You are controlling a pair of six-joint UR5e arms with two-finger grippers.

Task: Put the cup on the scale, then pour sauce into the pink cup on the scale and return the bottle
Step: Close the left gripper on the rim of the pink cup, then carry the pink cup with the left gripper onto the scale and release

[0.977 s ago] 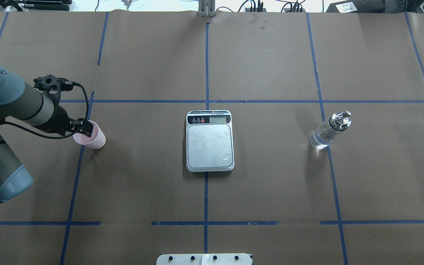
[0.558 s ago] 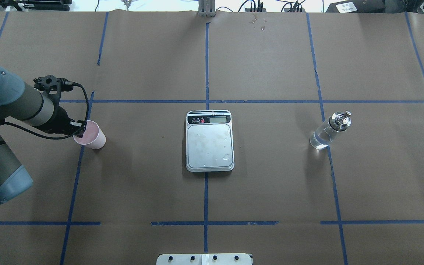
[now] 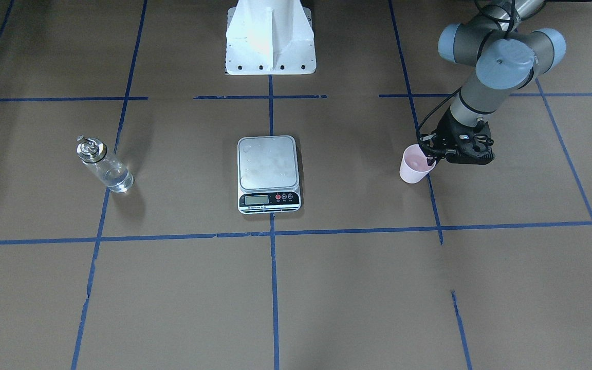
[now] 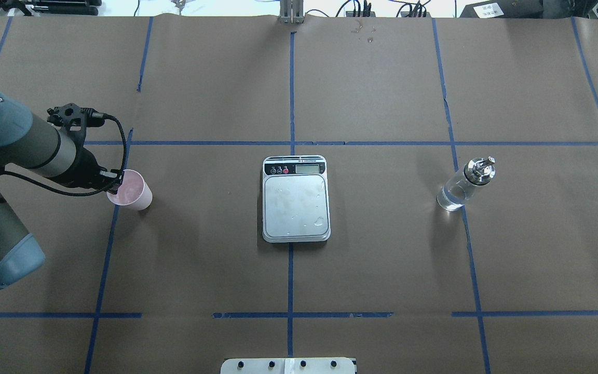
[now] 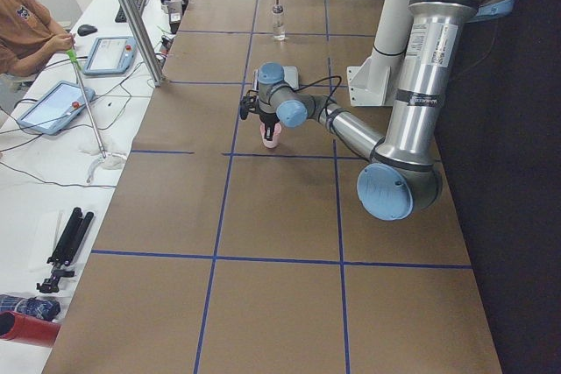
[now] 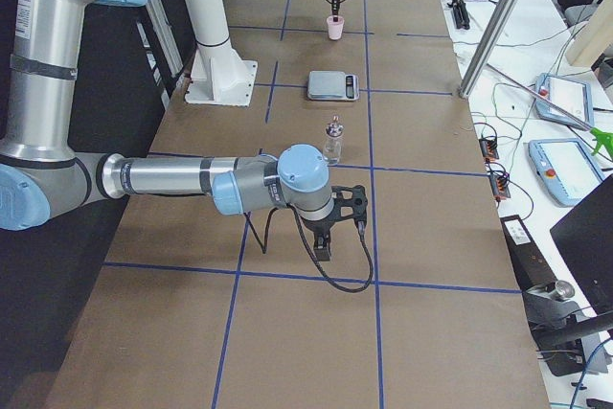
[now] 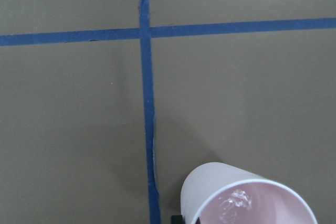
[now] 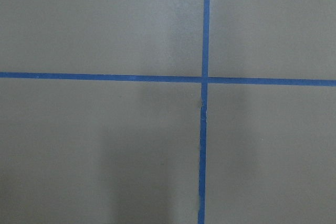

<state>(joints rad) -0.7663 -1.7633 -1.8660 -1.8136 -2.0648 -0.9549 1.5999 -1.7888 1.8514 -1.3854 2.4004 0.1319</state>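
Over the last second the left hand (image 4: 113, 183) went from straddling the rim of the cup (image 4: 135, 195) with its fingers apart to closing narrow on that rim. The cup then shifted slightly toward the scale (image 4: 295, 205). That suggested the grasp was made and the carry was just starting, though whether the cup had left the worktop (image 4: 382, 259) could not be told. The cup was at the robot's left, well apart from the scale, whose platform lay bare. The bottle (image 4: 460, 187) stood untouched at the right. The right hand (image 6: 324, 246) hung over bare worktop, and I could not tell whether it was wide or narrow.
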